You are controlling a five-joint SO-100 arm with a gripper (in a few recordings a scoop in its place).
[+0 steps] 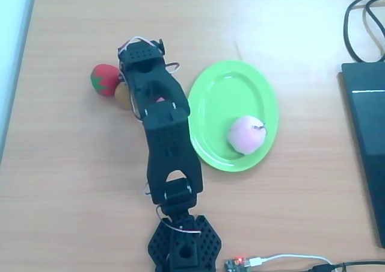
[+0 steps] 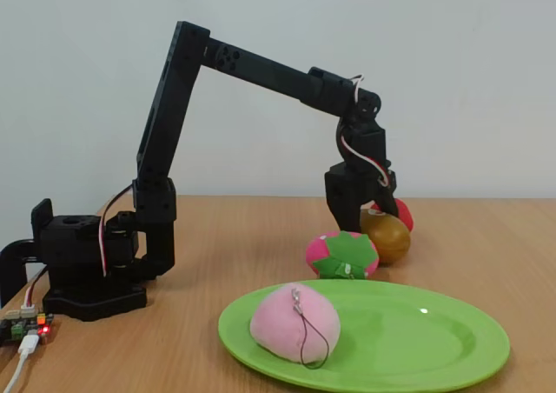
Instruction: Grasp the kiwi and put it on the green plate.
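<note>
Arm (image 2: 252, 67) reaching out, bent down, fingers (image 2: 360, 215) over the kiwi (image 2: 387, 235), grip unclear, beside strawberry (image 2: 341, 254)

The black arm (image 2: 174, 132) rises steeply from its base (image 2: 87, 267), bends at the elbow and stretches out nearly level before the wrist (image 2: 360, 119) drops the gripper (image 2: 360, 210) straight down. Whether the jaws are parted or closed cannot be told in the fixed view, and in the overhead view the gripper (image 1: 137, 82) hides them beneath itself.
</note>
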